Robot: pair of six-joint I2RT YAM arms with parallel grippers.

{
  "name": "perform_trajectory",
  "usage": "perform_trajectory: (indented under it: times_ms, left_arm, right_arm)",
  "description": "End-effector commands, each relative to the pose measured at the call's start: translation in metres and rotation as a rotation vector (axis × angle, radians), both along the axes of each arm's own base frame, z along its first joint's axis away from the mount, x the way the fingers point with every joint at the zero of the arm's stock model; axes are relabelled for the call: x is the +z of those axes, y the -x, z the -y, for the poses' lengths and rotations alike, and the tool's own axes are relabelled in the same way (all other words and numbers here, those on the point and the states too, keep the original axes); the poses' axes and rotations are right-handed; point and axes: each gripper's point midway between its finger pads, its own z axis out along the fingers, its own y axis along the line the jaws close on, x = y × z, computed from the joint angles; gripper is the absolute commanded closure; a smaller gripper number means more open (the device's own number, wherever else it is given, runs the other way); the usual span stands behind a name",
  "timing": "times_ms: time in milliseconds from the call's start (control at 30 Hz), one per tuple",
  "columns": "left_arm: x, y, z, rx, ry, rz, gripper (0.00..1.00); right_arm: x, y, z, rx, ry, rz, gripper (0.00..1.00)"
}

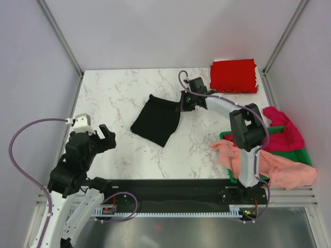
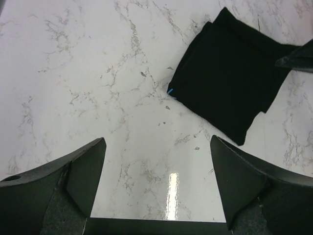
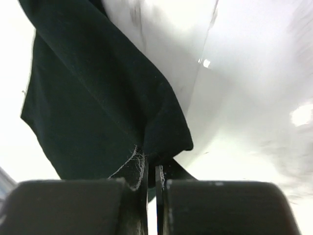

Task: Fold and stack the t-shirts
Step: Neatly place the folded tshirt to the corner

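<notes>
Left gripper near own base, jaws spread, empty. Right gripper pinches folded black shirt at centre of table. Red shirt lies folded, far right corner.
Left wrist: black shirt ahead, well apart.
Right wrist: jaws clamped on shirt edge.
Step, likely: moving black onto stack. Next: lay squarely on red, then release.

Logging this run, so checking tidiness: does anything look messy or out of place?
Yes. The salmon-pink shirt and magenta shirt hang crumpled over the green bin's rim at right, the pink one spilling onto the table. The red shirt is folded; the right gripper pinches the black shirt.
</notes>
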Motion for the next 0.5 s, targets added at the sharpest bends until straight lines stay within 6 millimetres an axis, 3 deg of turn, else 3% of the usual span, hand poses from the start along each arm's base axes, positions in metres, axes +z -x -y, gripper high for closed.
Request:
perform_trajectory:
  times_ms: [0, 67, 200, 233, 467]
  left_arm:
    - [0.014, -0.007, 0.015, -0.043, 0.090, 0.096, 0.04]
    - [0.013, -0.007, 0.013, -0.031, 0.089, 0.097, 0.04]
    - [0.006, -0.009, 0.015, -0.022, 0.108, 0.064, 0.05]
    - [0.004, -0.010, 0.013, -0.012, 0.100, 0.059, 0.05]
    - [-0.006, -0.014, 0.002, 0.055, 0.061, 0.025, 0.06]
  right_arm:
    - [0.070, -0.028, 0.050, 0.038, 0.241, 0.189, 1.00]
    - [0.096, -0.041, 0.070, 0.054, 0.314, 0.271, 1.00]
    - [0.118, -0.049, 0.114, 0.079, 0.528, 0.366, 1.00]
    - [0.123, -0.056, 0.135, 0.056, 0.635, 0.395, 1.00]
    - [0.172, -0.084, 0.205, -0.030, 0.814, 0.551, 1.00]
